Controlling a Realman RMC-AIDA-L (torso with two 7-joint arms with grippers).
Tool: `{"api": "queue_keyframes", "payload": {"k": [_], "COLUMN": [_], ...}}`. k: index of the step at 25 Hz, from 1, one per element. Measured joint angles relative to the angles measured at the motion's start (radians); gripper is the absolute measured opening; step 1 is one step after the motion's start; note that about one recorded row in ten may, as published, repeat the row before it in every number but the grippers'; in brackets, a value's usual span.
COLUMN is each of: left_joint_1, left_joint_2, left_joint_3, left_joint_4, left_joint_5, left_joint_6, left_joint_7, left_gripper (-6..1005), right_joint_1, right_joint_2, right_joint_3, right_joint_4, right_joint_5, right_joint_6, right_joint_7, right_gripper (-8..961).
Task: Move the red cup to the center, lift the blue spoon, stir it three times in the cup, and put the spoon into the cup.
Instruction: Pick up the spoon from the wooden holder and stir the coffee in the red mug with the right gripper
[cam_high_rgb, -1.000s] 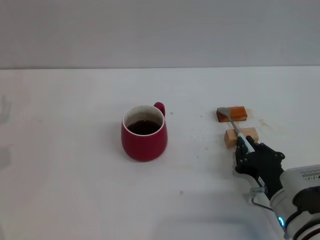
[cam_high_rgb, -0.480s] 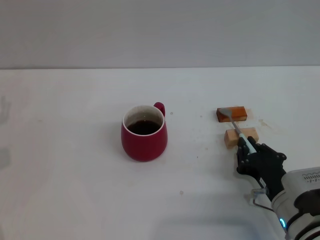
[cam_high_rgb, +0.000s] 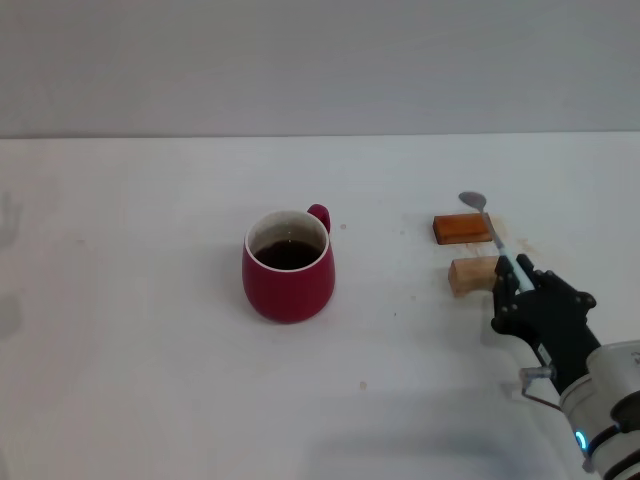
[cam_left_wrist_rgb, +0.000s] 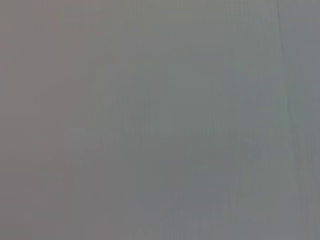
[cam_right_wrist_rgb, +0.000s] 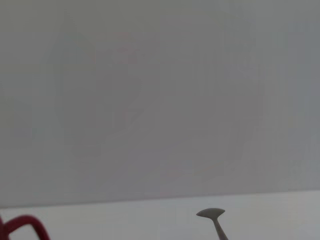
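A: Right, item one, nearest the robot?

B: Right gripper (cam_high_rgb: 522, 283), black, low at the right of the white table (cam_high_rgb: 150, 350). Fingers closed on the light blue handle of the blue spoon (cam_high_rgb: 492, 232).

A: Spoon's attitude?

B: Raised off the table, tilted, grey bowl uppermost and pointing away from the robot. The bowl shows above the far edge of the orange-brown block (cam_high_rgb: 463, 228). The right wrist view catches the bowl and neck (cam_right_wrist_rgb: 214, 220) against the white table.

A: Item two?

B: Tan wooden block (cam_high_rgb: 474, 274), lying just beside the gripper's fingers, on their cup side. Whether it touches them cannot be told.

A: Item three?

B: Orange-brown block, just beyond the tan one, a narrow gap between them.

A: Item four?

B: Red cup (cam_high_rgb: 288, 266), upright near the middle of the table, well apart from both blocks. Loop handle turned to the far right side, dark liquid inside. A sliver of its handle (cam_right_wrist_rgb: 22, 226) shows in the right wrist view.

A: Left gripper?

B: Not seen; its wrist view is plain grey.
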Motion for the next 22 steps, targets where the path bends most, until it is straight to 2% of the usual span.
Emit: {"api": "queue_keyframes", "payload": {"k": [13,17,22], "left_joint_1": [-0.002,-0.003,-0.005], "left_joint_2": [-0.004,-0.004,-0.010], "left_joint_3": [-0.005,-0.015,-0.025], "left_joint_4": [0.008,0.015,0.025], "left_joint_5": [-0.003,-0.003,-0.003], "left_joint_6": [-0.008,-0.010,-0.015], "left_joint_7": [0.000,0.000,0.000], "left_gripper": [824,824,824], "right_joint_1": [-0.019,-0.033,-0.033], "right_joint_2": [-0.016,-0.036,-0.055], "right_joint_3": [-0.004,0.003,-0.002], "right_joint_4": [-0.002,-0.009,-0.011], "right_joint_5": [-0.023,-0.094,-0.125], "right_joint_6": [-0.248,-0.308,-0.333], "right_joint_7": [0.013,0.128,0.180], "right_gripper": [157,158,156]}}
